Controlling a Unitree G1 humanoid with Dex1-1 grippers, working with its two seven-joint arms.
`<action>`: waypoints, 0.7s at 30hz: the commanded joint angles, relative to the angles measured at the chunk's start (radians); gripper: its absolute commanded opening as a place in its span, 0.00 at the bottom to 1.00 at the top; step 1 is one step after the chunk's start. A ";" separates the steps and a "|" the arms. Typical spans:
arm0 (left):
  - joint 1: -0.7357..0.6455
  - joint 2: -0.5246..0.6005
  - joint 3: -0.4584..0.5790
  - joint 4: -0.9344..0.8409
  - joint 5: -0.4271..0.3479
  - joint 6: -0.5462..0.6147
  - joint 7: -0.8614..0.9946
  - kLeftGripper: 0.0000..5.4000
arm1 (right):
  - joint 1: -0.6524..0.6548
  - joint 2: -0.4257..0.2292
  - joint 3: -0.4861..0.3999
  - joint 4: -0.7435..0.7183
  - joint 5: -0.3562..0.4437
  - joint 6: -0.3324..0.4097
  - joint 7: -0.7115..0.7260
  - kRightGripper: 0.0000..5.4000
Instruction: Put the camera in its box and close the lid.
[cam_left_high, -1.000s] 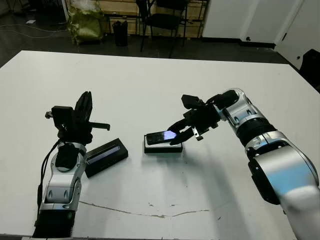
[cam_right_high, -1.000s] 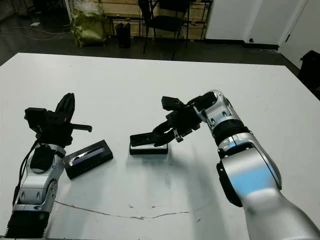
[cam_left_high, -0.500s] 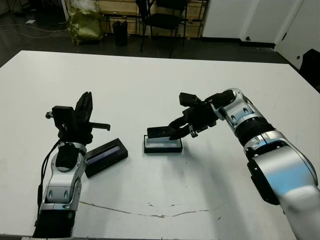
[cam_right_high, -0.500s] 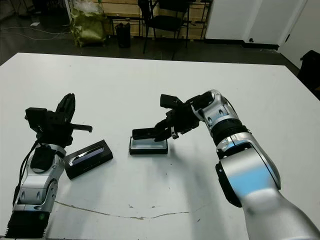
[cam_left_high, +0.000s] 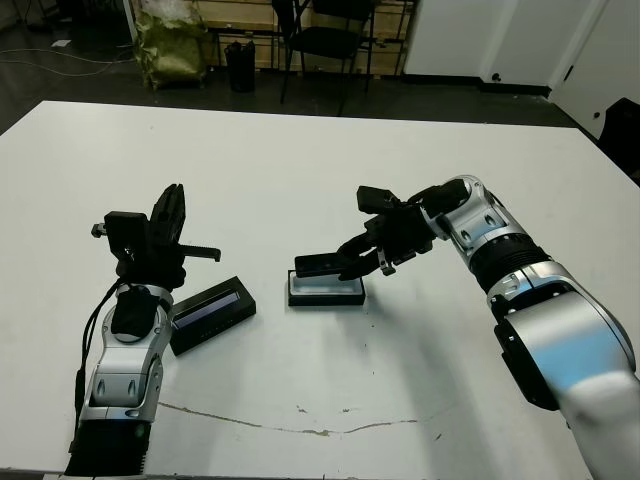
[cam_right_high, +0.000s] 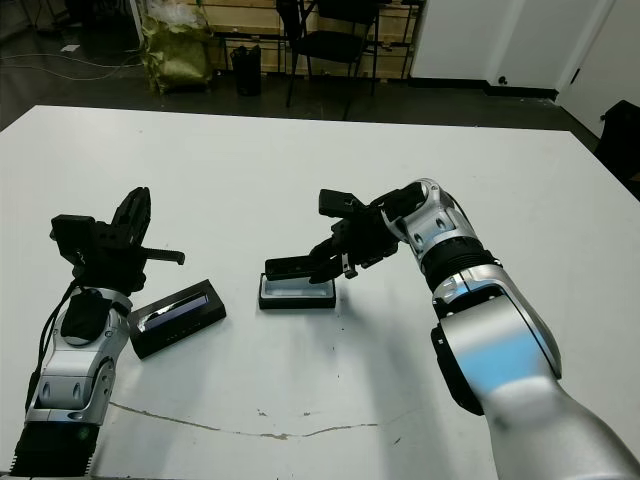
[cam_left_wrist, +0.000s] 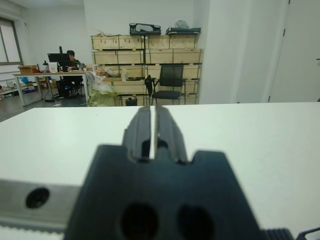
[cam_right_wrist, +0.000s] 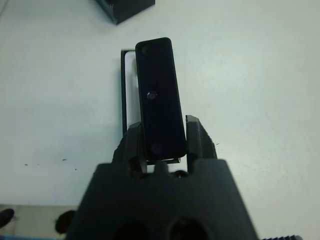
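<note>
My right gripper (cam_left_high: 357, 266) is shut on one end of the camera (cam_left_high: 322, 264), a slim black bar held level just above the box (cam_left_high: 326, 291). That box is a shallow black tray with a white lining, near the table's middle. In the right wrist view the camera (cam_right_wrist: 158, 96) reaches out between the fingers over the box (cam_right_wrist: 127, 90). The lid (cam_left_high: 212, 314), flat and black with a greyish strip, lies to the left of the box. My left gripper (cam_left_high: 170, 213) is raised above and behind the lid, its fingers (cam_left_wrist: 163, 129) pressed together on nothing.
The white table (cam_left_high: 300, 180) has a thin crack line (cam_left_high: 300, 428) near its front edge. Beyond the far edge stand a black chair (cam_left_high: 325, 40) and a yellow-green bag (cam_left_high: 172, 45). A person sits at a far desk (cam_left_wrist: 67, 62) in the left wrist view.
My right gripper has moved the camera slightly toward the back of the box and levelled it over the box; its bright patch no longer shows. The left arm has stayed still.
</note>
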 joint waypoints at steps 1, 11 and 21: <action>0.007 -0.001 -0.001 0.004 0.004 0.016 -0.001 0.00 | -0.003 -0.007 0.016 -0.010 -0.017 -0.037 0.001 0.12; 0.007 -0.003 -0.002 0.003 0.006 0.023 0.005 0.00 | 0.007 -0.016 0.032 -0.027 -0.030 -0.067 0.011 0.12; 0.004 -0.005 -0.002 0.004 0.000 0.026 0.001 0.00 | 0.000 -0.008 0.055 -0.043 -0.044 0.027 0.052 0.12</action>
